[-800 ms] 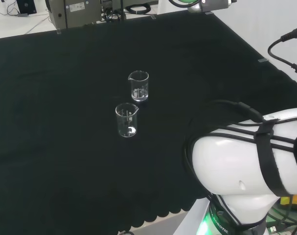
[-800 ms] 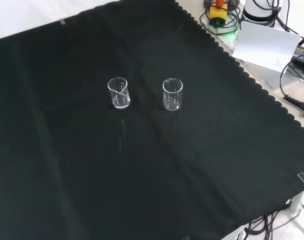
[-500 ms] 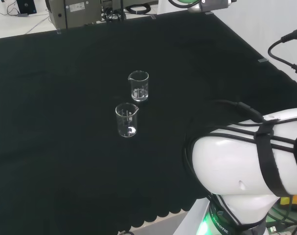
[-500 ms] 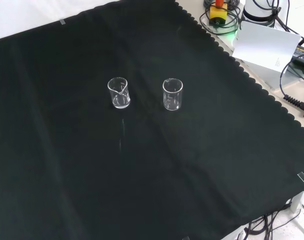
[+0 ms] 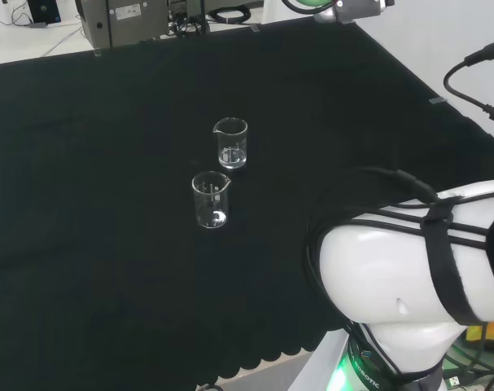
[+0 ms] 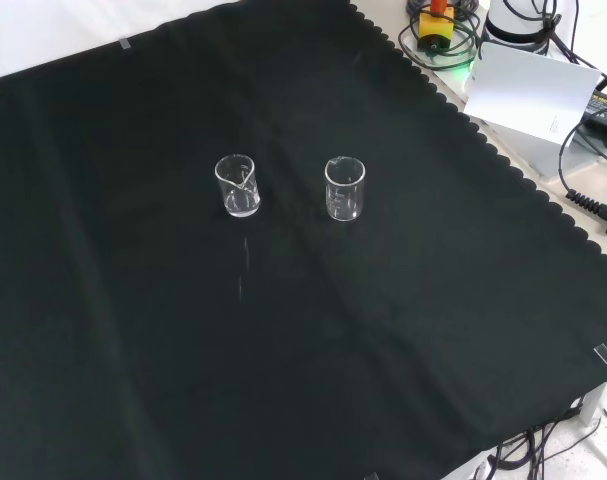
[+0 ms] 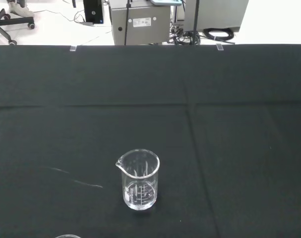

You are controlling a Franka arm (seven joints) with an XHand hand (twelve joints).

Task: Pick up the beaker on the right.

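Two clear glass beakers stand upright on the black cloth (image 6: 133, 350), long axes vertical, mouths up; both look empty.

Front view: the right-hand beaker (image 6: 344, 188) stands near the cloth's middle, its spout a small notch on the rim toward the view's upper left; the left-hand beaker (image 6: 237, 186) stands beside it, apart, a clear gap of cloth between them, spout toward the lower right.

Head view: the same pair sits one behind the other; the nearer beaker (image 5: 211, 199) carries its spout on the rim's right side, the farther beaker (image 5: 231, 143) on its left; they stand close but do not touch.

Wrist view: one beaker (image 7: 138, 179) stands whole, upright, printed scale on its wall facing the camera, spout to the rim's left side as shown; the rim of a second piece (image 7: 67, 236) just clips the picture's edge; which beaker is which here cannot be told.

The hand's fingers cannot be told as spread, closed or pinching; the arm's white link (image 5: 409, 281) sits at the head view's lower right, well apart from both beakers.

Bare cloth lies open all round the pair; the scalloped cloth edge (image 6: 503, 165) runs along the front view's right, well clear of the right-hand beaker; cables and a white card (image 6: 533, 95) lie beyond that edge.
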